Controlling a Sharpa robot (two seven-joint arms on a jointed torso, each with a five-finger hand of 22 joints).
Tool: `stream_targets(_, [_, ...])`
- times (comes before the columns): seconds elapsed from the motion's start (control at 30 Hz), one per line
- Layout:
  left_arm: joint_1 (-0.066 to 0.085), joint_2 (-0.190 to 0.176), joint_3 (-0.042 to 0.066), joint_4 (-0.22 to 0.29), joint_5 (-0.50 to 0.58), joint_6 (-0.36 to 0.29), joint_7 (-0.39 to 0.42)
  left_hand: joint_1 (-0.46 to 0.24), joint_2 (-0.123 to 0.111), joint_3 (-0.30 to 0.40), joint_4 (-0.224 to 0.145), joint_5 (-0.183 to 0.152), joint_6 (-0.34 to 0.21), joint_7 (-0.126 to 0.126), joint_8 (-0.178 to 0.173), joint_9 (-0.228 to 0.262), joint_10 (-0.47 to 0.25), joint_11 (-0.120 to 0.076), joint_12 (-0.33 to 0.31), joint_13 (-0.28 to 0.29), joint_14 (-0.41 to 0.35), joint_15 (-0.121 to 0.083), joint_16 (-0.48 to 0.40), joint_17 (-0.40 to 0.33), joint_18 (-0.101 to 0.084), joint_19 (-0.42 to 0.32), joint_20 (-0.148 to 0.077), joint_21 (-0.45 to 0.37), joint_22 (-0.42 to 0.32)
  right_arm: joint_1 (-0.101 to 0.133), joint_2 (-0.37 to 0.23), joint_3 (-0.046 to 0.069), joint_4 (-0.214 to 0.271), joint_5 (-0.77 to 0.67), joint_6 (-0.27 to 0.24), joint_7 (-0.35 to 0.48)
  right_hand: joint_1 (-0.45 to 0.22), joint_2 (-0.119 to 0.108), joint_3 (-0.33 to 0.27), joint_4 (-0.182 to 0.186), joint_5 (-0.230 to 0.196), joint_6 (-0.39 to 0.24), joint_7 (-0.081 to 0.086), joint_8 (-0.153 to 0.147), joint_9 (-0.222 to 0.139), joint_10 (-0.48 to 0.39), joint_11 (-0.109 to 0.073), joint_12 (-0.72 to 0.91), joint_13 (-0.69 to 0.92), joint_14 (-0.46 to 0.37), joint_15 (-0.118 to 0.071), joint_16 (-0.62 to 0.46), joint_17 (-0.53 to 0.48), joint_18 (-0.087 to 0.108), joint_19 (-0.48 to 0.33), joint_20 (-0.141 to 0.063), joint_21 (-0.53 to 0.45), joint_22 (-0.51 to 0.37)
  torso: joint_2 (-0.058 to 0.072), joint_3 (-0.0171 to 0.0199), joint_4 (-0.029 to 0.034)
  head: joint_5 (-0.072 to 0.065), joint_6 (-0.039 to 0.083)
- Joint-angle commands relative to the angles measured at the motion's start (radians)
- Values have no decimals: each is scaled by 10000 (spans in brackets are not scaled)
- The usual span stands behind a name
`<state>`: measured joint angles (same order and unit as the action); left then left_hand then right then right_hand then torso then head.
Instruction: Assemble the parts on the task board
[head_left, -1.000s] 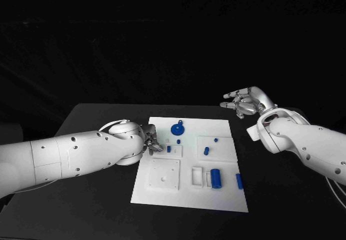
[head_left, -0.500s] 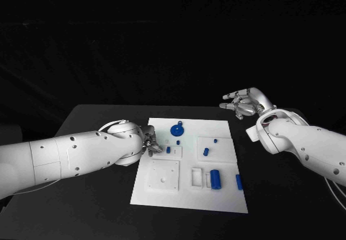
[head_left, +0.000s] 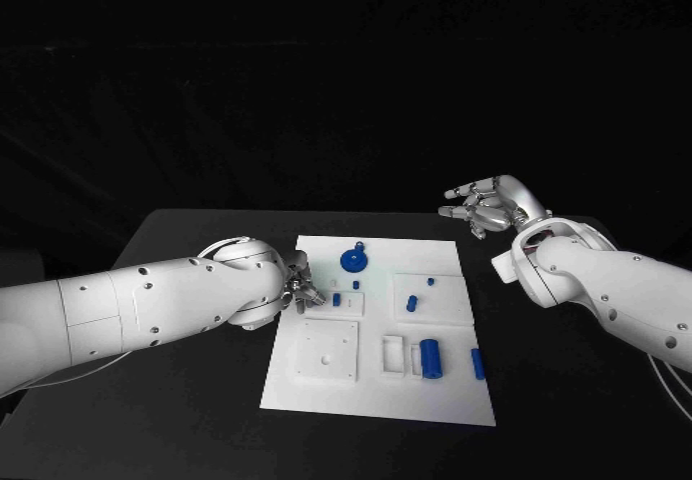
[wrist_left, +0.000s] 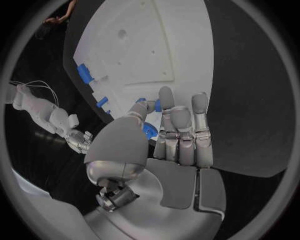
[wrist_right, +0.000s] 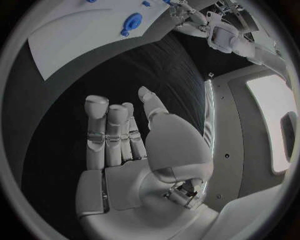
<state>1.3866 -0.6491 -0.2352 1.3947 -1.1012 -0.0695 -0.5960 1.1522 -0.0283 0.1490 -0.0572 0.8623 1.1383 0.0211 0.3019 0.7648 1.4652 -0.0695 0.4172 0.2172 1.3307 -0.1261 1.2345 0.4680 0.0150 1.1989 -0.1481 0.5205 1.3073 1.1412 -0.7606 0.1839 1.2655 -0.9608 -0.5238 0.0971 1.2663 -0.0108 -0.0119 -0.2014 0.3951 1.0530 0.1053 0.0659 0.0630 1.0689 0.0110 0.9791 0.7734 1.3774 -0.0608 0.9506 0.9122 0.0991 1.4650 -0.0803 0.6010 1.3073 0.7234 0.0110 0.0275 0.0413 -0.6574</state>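
Movement over the last second is slight: your left arm has rolled a little at the board's near-left edge, while the left hand (head_left: 300, 288) stays low over the task board (head_left: 433, 400) and the right hand (head_left: 488, 205) has not shifted at all. That reads as fine adjustment, not a carry, so you are probably working a part into its place. In the left wrist view the left hand (wrist_left: 172, 137) has its fingers (wrist_left: 200, 107) bent and close together, with the thumb bent across toward them; a small blue part (wrist_left: 149, 131) sits right between thumb and fingers, but you cannot tell whether it is pinched or just lying on the board beneath them. Off to the left, beyond the thumb, two more blue parts (wrist_left: 84, 74) lie near the board's edge. From the head view, a blue peg (head_left: 338, 298) stands just beside the left hand, a round blue wheel (head_left: 355, 261) lies a little farther off, and a blue cylinder (head_left: 430, 353) rests well away, toward your right arm. The right hand (wrist_right: 125, 150) hangs above the bare table, well apart from the board, fingers partly curled, holding nothing. Most parts look unseated, so the assembly seems at an early stage.
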Motion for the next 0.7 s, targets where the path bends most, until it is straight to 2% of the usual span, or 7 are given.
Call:
stream_targets(0.03, [-18,29,-36,-110,257,546,-66,88,37,1348,-1362,43,185,-244,51,5,397,-53,35,14,39,-15,1,16,109,-25,7,59,210,-4,24,5,-14,-5,131,106,-89,32,38,-11,2,35,21,-41,-8,-21,-63,38,-9,2,-31,38,13,81,297,-21,-17,677,-2,-1,-5,-14,-1])
stream_targets(0.43, [0,211,-34,-368,304,851,-71,87,45,1346,-1374,20,172,-239,51,9,387,-48,35,25,26,-13,7,22,108,-43,8,75,211,-9,52,5,-21,0,147,105,-91,40,57,-37,-17,37,23,-41,-8,-24,-61,37,-10,1,-32,38,15,82,297,-22,-22,676,-1,-5,-3,6,-49])
stream_targets(0.7, [10,302,-32,-489,208,896,-81,92,64,1344,-1390,6,157,-235,59,20,383,-48,36,41,20,-11,14,27,114,-56,9,104,210,-15,67,5,-31,1,160,103,-93,52,79,-67,-29,34,25,-41,-8,-26,-61,38,-9,-2,-31,32,13,81,295,-22,-27,676,-1,-3,3,-34,-10])
